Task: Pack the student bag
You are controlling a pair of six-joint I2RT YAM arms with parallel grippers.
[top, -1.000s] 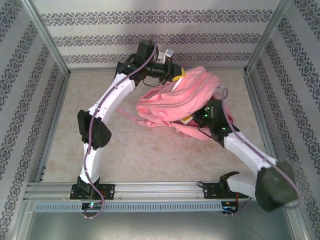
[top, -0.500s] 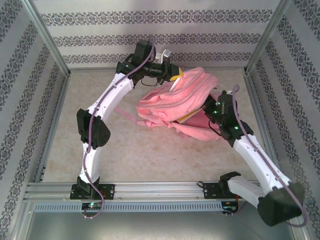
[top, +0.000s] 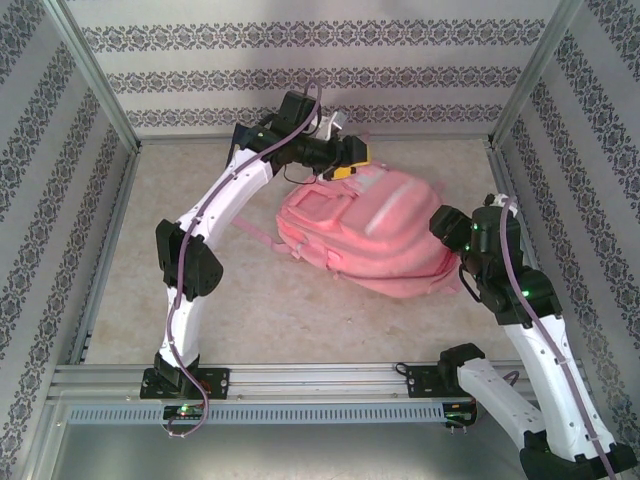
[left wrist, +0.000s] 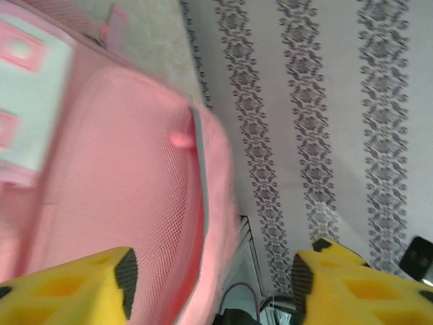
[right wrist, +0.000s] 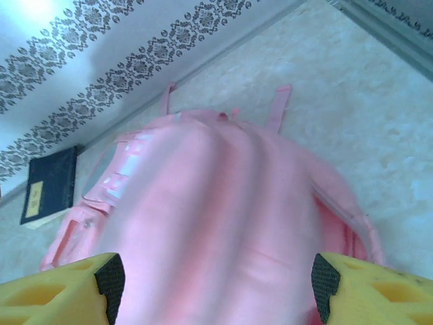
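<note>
Pink backpack (top: 370,235) slumped flat, released; left gripper (left wrist: 213,271), right gripper (right wrist: 218,281) both apart, empty. Risk: collapsed opening may block dark book (right wrist: 49,186).

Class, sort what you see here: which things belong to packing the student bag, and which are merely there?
Job:
- bag
- dark book, probably for packing

Merely there:
- patterned walls
- metal rail

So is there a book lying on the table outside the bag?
Yes, the right wrist view shows a dark blue book lying flat on the table beside the pink student bag.
</note>
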